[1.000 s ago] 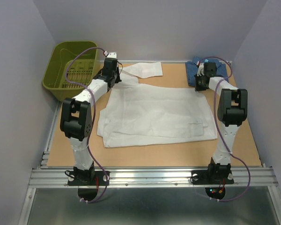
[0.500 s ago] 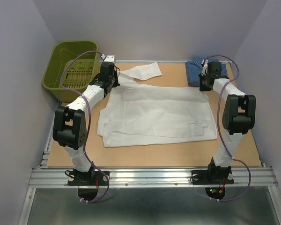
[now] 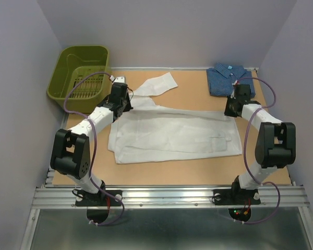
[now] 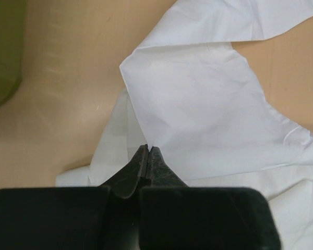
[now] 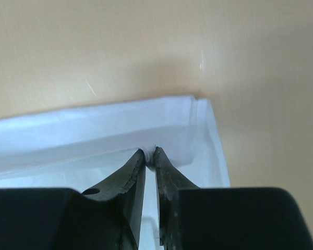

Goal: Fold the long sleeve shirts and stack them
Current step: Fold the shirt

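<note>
White shirt (image 3: 172,133) lies spread across the middle of the bench (image 3: 198,174), one sleeve trailing toward the far edge. The blue shirt (image 3: 229,79) sits folded at the far right corner. Left gripper (image 4: 147,149) is pinched tight on the white shirt's far-left edge, right gripper (image 5: 149,151) nipped on its far-right corner — jaws almost together. For a clean fold, lift both corners level and move them in sync with the cloth taut — thin fabric probably slips.
</note>
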Action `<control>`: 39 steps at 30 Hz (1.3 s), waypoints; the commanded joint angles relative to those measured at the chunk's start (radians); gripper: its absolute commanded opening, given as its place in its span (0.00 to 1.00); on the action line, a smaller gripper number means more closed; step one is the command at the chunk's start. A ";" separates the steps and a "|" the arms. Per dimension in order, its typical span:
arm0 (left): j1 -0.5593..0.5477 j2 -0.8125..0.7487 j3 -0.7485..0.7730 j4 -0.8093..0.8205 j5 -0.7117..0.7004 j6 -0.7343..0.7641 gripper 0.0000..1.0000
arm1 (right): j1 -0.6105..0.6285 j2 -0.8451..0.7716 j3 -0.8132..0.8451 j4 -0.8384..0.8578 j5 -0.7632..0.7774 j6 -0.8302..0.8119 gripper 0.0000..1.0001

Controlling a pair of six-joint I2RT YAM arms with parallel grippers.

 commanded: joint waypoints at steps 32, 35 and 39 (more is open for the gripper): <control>-0.164 0.043 0.009 -0.004 0.043 -0.193 0.50 | -0.002 -0.063 -0.184 0.214 -0.206 0.383 0.54; -0.164 0.111 -0.018 -0.029 0.014 -0.237 0.44 | 0.000 -0.061 -0.232 0.224 -0.183 0.380 0.54; -0.164 0.079 -0.130 -0.030 0.017 -0.277 0.42 | -0.002 -0.075 -0.284 0.222 -0.160 0.381 0.53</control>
